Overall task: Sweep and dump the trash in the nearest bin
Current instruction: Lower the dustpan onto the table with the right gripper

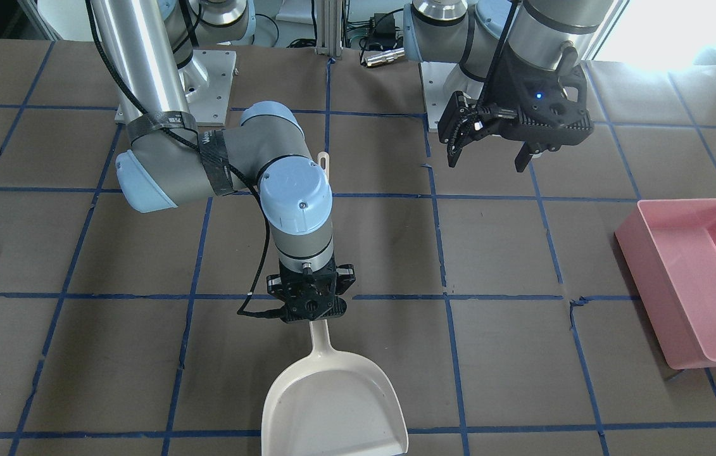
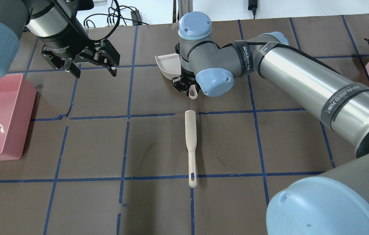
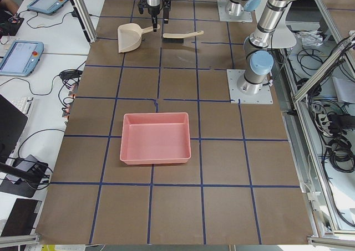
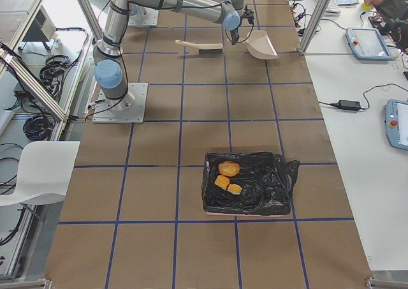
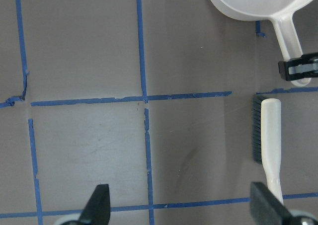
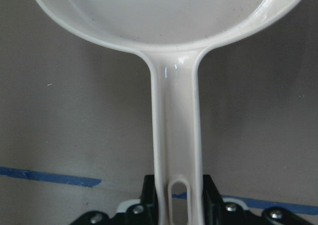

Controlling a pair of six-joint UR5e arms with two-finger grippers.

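- Pink rectangular plastic bin: far left end of the brown paper-covered worktop.
- Left claw: hangs above the worktop, fingers spread, holding nothing.
- Cream long-handled plastic brush: flat mid-worktop, apart from both claws.
- Right claw: clenched on the handle end of the cream plastic dustpan. Pan likely light, stiff, slick, and may twist in that hold.
- Three small food-like trash lumps, one brown, two yellow-orange: inside the black-bag-lined bin at the right end. Probably light, firm, prone to roll. Better swept than pinched.
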